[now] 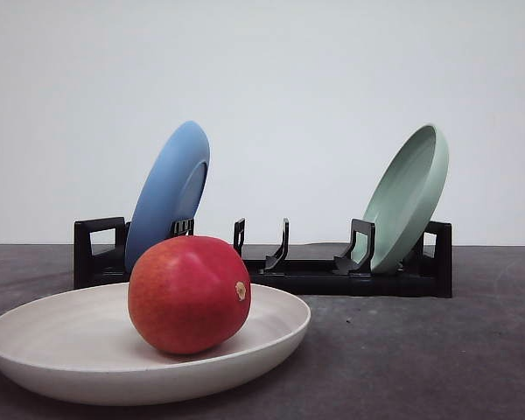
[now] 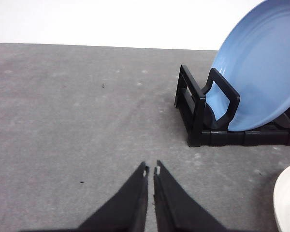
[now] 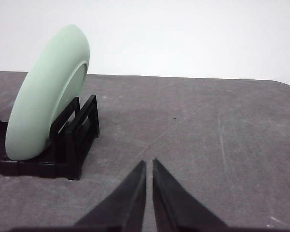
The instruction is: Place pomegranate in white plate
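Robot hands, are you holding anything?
No. The left hand and right hand are shut on nothing. The pomegranate sits in the white plate.

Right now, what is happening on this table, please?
Nothing is being handled. The pomegranate lies in the white plate at the front of the table. Behind it, a black dish rack holds a blue plate and a pale green plate, both leaning on edge. The left gripper and right gripper each have their jaws shut on nothing, above bare table.

Bright even light, soft shadows, sharp focus
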### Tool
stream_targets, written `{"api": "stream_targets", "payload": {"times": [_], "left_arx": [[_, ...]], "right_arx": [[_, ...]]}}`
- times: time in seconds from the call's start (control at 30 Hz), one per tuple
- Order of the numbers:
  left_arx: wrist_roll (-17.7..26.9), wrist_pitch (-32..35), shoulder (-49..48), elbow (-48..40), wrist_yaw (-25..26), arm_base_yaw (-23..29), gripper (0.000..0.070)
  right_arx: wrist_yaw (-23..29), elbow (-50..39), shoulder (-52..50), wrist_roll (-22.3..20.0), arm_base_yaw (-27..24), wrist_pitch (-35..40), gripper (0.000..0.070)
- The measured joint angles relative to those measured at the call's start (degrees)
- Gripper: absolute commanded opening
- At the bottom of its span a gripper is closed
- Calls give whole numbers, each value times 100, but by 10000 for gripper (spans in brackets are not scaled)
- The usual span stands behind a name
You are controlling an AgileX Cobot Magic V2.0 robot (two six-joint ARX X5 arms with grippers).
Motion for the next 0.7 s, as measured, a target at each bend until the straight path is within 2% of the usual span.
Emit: {"api": "stream_targets", "payload": {"times": [0.7], "left_arx": [[0,1,0,0,2,0,0]], "right_arx": [[0,0,0,0,0,2,19]]}}
